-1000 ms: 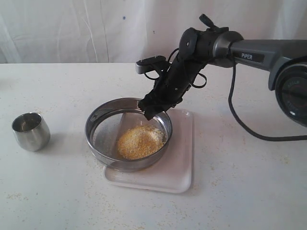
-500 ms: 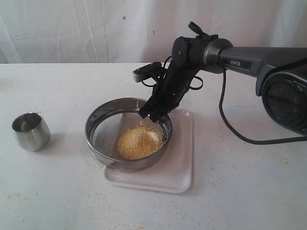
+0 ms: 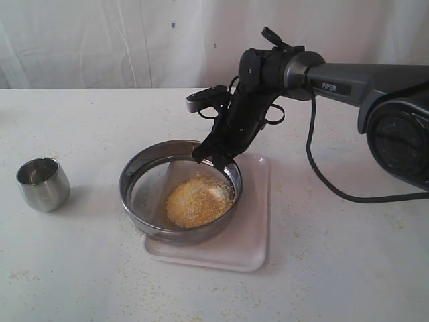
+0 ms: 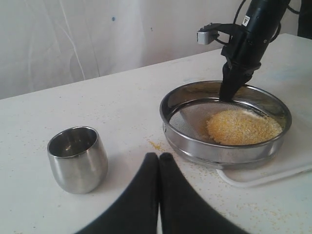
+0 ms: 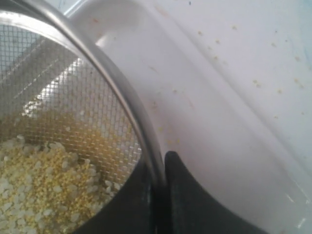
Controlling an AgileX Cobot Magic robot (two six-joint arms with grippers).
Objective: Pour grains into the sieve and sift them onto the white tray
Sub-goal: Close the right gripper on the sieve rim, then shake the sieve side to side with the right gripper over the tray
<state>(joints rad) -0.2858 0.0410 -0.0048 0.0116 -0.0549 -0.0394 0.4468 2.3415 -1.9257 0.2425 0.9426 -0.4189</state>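
Note:
The sieve [image 3: 131, 176] rests on the white tray [image 3: 251, 221] with a heap of yellowish grains [image 3: 198, 201] on its mesh. My right gripper [image 3: 213, 157] is shut on the sieve's far rim, one finger inside and one outside. The right wrist view shows the rim of the sieve [image 5: 112, 83] running between the fingers of the right gripper [image 5: 158, 163], with grains [image 5: 39, 180] on one side and the tray [image 5: 209, 126] on the other. My left gripper [image 4: 159, 157] is shut and empty, well above the table near the sieve [image 4: 219, 148].
A small steel cup [image 3: 43, 183] stands upright on the table left of the sieve, also seen as the cup [image 4: 77, 158] beside my left fingers. Loose grains lie scattered on the tabletop around the tray. A white curtain hangs behind the table.
The right arm swung a little to the left and its fingers settled onto the sieve's far rim. The sieve shifted very slightly on the tray.

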